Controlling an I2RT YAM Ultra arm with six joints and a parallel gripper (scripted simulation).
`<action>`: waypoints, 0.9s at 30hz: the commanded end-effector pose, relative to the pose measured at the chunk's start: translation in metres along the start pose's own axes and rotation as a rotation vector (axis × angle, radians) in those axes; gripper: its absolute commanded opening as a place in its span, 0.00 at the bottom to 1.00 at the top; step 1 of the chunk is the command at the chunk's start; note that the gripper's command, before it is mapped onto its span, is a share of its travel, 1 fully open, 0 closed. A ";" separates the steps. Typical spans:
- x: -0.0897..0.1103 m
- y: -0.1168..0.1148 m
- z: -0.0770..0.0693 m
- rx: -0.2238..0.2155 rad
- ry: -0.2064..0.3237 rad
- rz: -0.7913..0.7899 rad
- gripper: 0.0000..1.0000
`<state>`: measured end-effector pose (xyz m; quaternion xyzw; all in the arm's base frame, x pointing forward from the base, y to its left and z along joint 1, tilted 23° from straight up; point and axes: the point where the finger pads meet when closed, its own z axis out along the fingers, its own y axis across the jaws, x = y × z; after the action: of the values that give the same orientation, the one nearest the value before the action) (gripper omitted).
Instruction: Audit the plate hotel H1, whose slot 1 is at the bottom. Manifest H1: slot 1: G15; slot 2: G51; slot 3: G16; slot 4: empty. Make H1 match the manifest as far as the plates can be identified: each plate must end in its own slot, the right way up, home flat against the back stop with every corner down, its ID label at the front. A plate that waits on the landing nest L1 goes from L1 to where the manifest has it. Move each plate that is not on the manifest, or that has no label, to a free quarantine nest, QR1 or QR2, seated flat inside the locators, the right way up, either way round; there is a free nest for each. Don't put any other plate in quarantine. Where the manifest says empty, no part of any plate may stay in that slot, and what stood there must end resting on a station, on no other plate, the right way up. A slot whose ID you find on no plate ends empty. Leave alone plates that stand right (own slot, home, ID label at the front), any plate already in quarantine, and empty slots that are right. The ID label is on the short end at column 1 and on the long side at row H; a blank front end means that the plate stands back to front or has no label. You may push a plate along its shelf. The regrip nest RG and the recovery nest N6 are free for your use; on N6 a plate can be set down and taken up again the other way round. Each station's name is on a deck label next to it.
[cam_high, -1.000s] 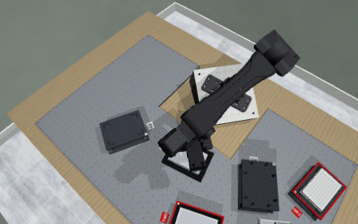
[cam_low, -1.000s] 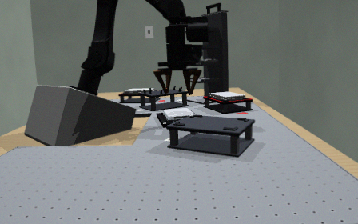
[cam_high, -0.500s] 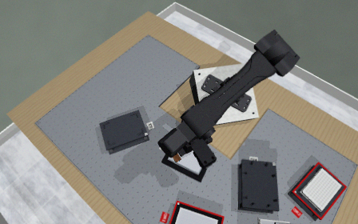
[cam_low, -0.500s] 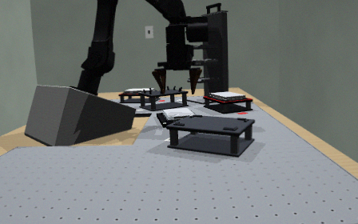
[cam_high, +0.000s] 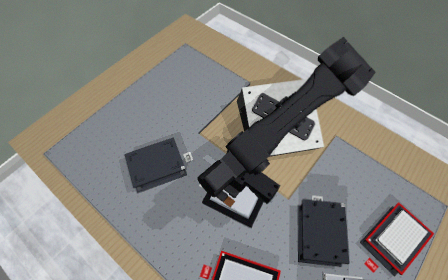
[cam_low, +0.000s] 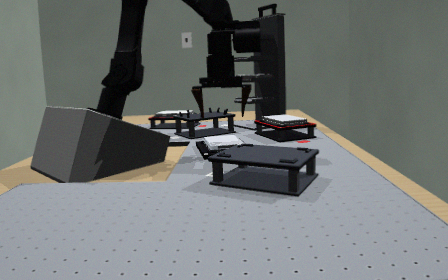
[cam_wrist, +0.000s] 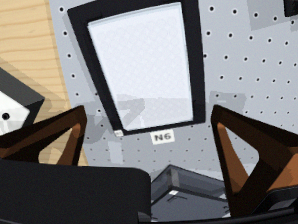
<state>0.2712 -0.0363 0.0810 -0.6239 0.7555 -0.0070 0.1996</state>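
The black arm reaches out from its pale base and bends down over the desk. Its jaws are spread wide and hold nothing. The gripper hangs up in the air, with the two brown fingers pointing down.

Right under it is a black nest with a white plate lying flat in it. From the wrist camera the plate shows between the two fingers, below them and not touching them. A tiny label sits on the desk just beside the near end of the nest. It reads N6.

The tall black hotel stands at the back of the desk, behind the gripper. I can see shelf ends sticking out of its side, but I cannot tell what is in the slots.

To one side there is a red nest with a white plate full of tiny wells lying in it. Another red nest shows at the bottom edge of the top view, and it has a white plate in it too. Two black nests, one well apart on the grey mat and one near the first red nest, show only dark tops.
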 end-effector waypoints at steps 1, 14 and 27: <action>0.000 -0.001 -0.002 0.005 0.001 -0.124 1.00; 0.000 -0.001 0.007 0.005 0.001 -0.202 1.00; 0.000 -0.001 0.023 0.005 0.001 -0.202 1.00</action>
<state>0.2743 -0.0288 0.0568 -0.6980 0.6893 -0.0183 0.1934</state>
